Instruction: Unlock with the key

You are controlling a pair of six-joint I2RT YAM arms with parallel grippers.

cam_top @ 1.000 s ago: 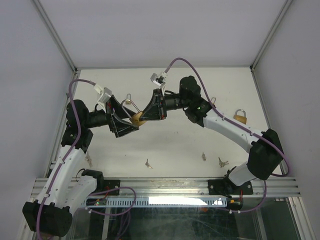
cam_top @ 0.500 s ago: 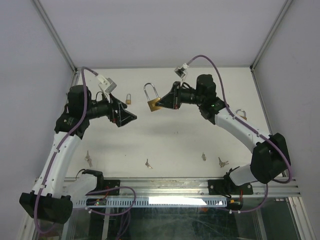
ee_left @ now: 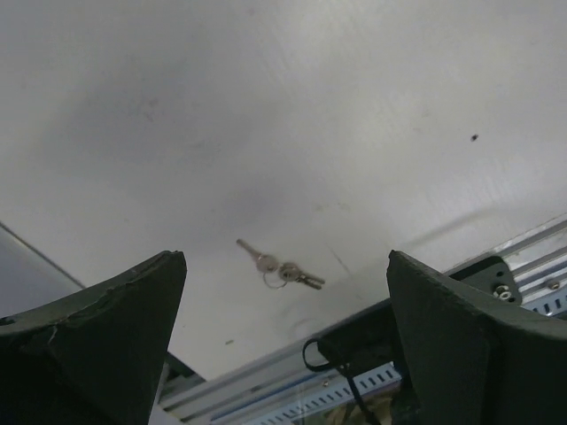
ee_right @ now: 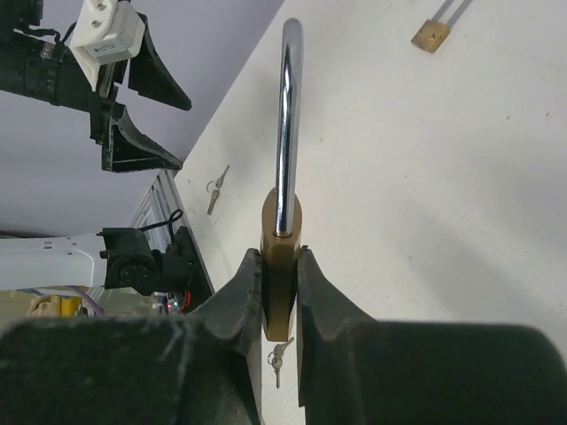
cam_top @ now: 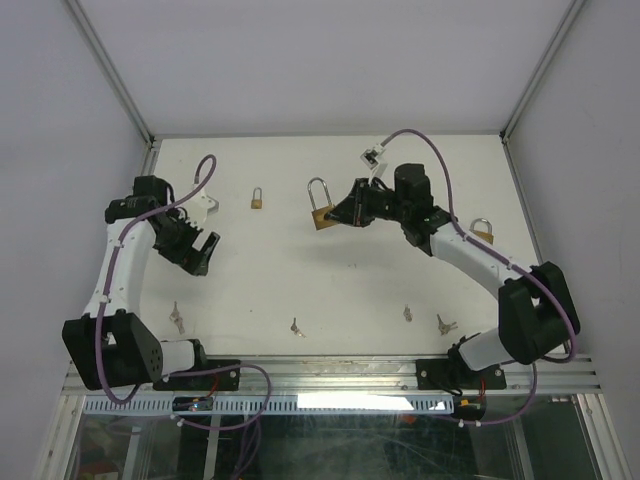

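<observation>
Padlock [cam_top: 321, 216], brass body with a steel shackle, is clamped in the right gripper [ee_right: 281, 285] over the back middle of the tabletop [cam_top: 380, 280]. The fingers pinch the flat sides of the body, and the shackle points toward the back of the tabletop. It looks lifted off the surface (edge-on in the right wrist view, so I cannot tell whether the shackle is latched or whether a key is in it).

Left gripper [cam_top: 200, 252] is at the left side of the tabletop, well apart from the padlock. Its jaws are spread wide with nothing between them. The left wrist view looks down past both fingers at the left keys [ee_left: 279, 271], a pair on a ring lying flat on the surface.

Other keys lie along the near side: middle keys [cam_top: 295, 326], right keys [cam_top: 407, 313] and far-right keys [cam_top: 443, 323], those last two near each other.

Small padlock [cam_top: 258, 199] lies on the tabletop toward the back, between the two grippers and touching neither. Spare padlock [cam_top: 481, 233] lies at the right, just beside the right arm's forearm.
</observation>
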